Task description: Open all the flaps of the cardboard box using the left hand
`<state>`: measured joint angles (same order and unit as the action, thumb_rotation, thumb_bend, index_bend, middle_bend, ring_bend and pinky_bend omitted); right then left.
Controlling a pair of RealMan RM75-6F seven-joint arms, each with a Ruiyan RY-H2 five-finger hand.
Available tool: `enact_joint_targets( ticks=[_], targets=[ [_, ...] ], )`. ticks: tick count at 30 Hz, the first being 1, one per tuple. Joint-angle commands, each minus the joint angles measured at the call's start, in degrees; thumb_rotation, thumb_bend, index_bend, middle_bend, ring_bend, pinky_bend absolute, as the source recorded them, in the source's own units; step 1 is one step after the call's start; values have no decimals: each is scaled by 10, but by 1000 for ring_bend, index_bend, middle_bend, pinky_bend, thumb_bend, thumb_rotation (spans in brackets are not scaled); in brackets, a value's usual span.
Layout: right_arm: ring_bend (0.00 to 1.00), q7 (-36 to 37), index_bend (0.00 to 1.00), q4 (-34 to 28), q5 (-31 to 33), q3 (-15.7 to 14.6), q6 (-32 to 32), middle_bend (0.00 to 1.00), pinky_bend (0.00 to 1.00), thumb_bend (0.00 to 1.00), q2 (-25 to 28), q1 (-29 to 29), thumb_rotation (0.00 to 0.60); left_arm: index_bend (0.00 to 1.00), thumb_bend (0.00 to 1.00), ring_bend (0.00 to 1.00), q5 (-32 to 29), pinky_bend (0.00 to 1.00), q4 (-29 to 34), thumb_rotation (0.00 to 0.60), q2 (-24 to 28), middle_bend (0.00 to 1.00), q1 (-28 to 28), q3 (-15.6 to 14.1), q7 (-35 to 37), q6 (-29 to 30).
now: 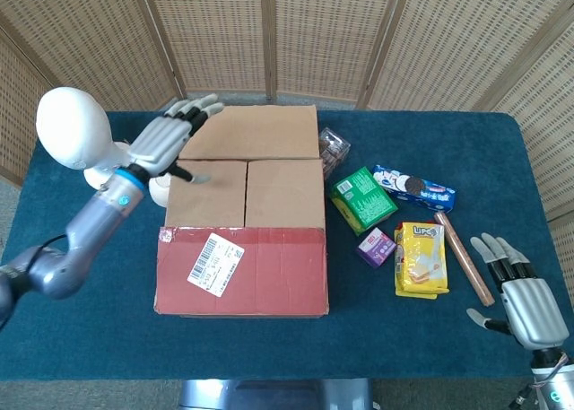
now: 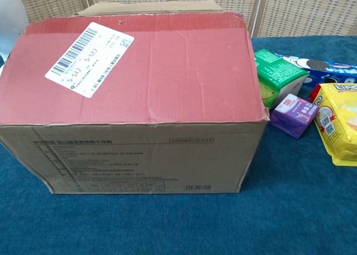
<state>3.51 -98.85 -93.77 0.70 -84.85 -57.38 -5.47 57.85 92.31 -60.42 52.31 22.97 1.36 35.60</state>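
Observation:
The cardboard box (image 1: pixel 242 239) stands mid-table and fills the chest view (image 2: pixel 139 149). Its red near flap (image 1: pixel 240 271), with a white label (image 2: pixel 89 51), lies flat on top. The tan far flap (image 1: pixel 256 132) is folded back beyond the box, and only its edge shows in the chest view (image 2: pixel 145 8). The two inner flaps (image 1: pixel 247 193) lie shut side by side. My left hand (image 1: pixel 166 141) hangs at the box's far left corner with its fingers spread, holding nothing. My right hand (image 1: pixel 525 302) hovers open at the table's near right.
A white mannequin head (image 1: pixel 67 127) stands left of the box. Snacks lie to the right: a dark packet (image 1: pixel 334 148), green box (image 1: pixel 363 199), blue cookie pack (image 1: pixel 413 186), purple carton (image 1: pixel 375 247), yellow pack (image 1: pixel 421 257), brown stick (image 1: pixel 465 257). Wicker screens stand behind.

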Motion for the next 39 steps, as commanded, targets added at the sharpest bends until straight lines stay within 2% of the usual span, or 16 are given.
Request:
enact_joint_targets(
  ticks=[1,6,11,17,25,28,35,39],
  targets=[
    [0,-4,0,0,-1,-1,2,0,152,0,-2,-1,600,0,101,0,-1,177,46,600,53,0,-26,-13,42,-48],
    [0,-13,0,-3,-6,-4,6,0,153,0,-6,-2,600,0,100,0,24,219,89,600,104,0,-48,-12,109,-109],
    [0,-27,0,-9,-16,-9,7,0,153,0,-11,-3,600,0,99,0,73,224,133,600,132,0,-78,8,201,-159],
    [0,-34,0,-11,-22,-13,6,0,153,0,-12,-2,600,0,100,4,126,234,155,600,143,0,-101,30,274,-193],
    [0,-21,0,-11,-30,-16,-5,0,153,0,-6,2,600,0,99,4,197,251,188,600,140,0,-139,77,424,-227],
    [0,-19,0,-10,-32,-16,-6,0,154,0,-5,2,600,0,100,5,234,241,192,600,138,0,-148,84,477,-233],
    [0,-21,0,-11,-34,-17,-7,0,156,0,-5,2,600,0,99,30,309,284,201,600,140,0,-153,73,588,-209],
    [0,-22,0,-11,-36,-19,-7,0,158,0,-5,2,600,0,100,44,382,332,200,600,152,0,-144,39,683,-158]
  ],
)
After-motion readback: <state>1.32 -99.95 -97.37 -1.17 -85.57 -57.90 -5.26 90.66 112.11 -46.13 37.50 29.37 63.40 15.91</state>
